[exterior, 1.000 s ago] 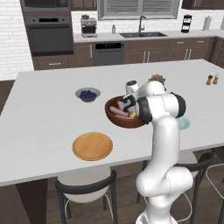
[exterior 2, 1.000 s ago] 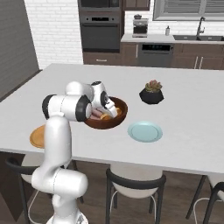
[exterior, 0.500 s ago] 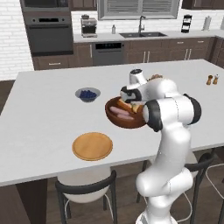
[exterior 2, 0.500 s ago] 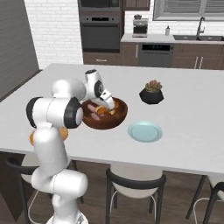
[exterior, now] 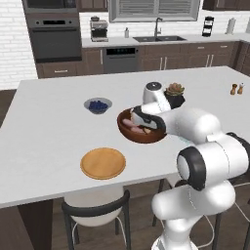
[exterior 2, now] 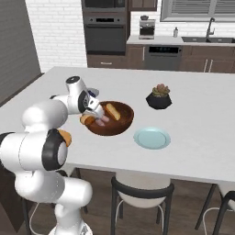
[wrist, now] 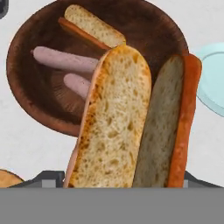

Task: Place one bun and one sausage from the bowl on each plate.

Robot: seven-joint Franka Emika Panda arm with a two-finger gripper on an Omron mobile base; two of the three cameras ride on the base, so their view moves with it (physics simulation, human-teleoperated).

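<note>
Tool: the tool [exterior: 138, 118] hangs over the bowl's [exterior: 128, 131] near-left side, jaws spread wide around a bun [wrist: 111, 118] — in the hand view that split bun stands up big between the fingers, both halves showing; whether the pads actually press it, can't tell.
Bowl: dark wooden, sitting mid-surface [exterior: 53, 132], and the landmark for everything here.
Other bun: lying against the bowl's far wall [wrist: 94, 26], crust side down.
Sausages: two pink ones [wrist: 63, 59] on the bowl's floor, side by side, the shorter one [wrist: 78, 84] partly hidden behind the held bun.
Orange plate: left of the bowl and nearer the surface's front edge [exterior: 103, 163], bare.
Blue plate: just right of the bowl [exterior 2: 152, 137], apart from it, bare too.
Blueberry bowl: small grey one behind and left of the bowl [exterior: 98, 105].
Plant pot: black, behind and right of the bowl [exterior 2: 159, 97].
Shakers: a pair well right of the bowl, by the surface's far edge [exterior: 237, 89].
</note>
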